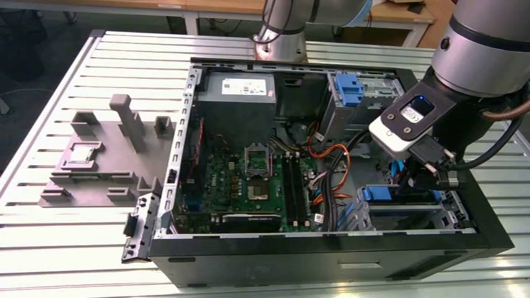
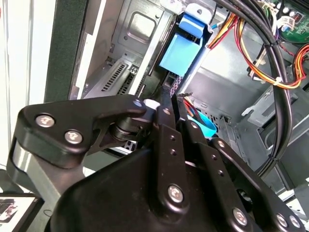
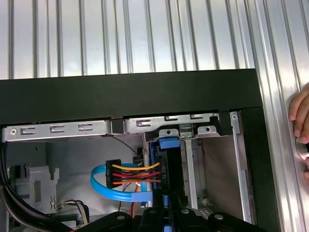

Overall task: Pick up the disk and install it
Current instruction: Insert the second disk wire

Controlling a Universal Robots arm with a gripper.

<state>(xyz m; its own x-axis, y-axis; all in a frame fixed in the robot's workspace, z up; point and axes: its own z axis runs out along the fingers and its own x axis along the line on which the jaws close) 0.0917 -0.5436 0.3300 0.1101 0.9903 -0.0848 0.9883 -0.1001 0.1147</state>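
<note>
Gripper (image 3: 166, 210) (fingers close-set) on disk (image 3: 166, 181)

Silver-grey cylindrical robot arm (image 1: 485, 46) with black joint bands, white-and-black wrist block bearing a small blue light, coiled brown cable, matte black gripper (image 2: 169, 145) linkages fastened with silver screws

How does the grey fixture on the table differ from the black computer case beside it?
The grey fixture is light grey; the computer case is black. The fixture is clearly smaller than the case. The fixture is a low base with upright posts, while the case is an open box holding a motherboard and cables. Both rest on the slatted metal table.
</note>
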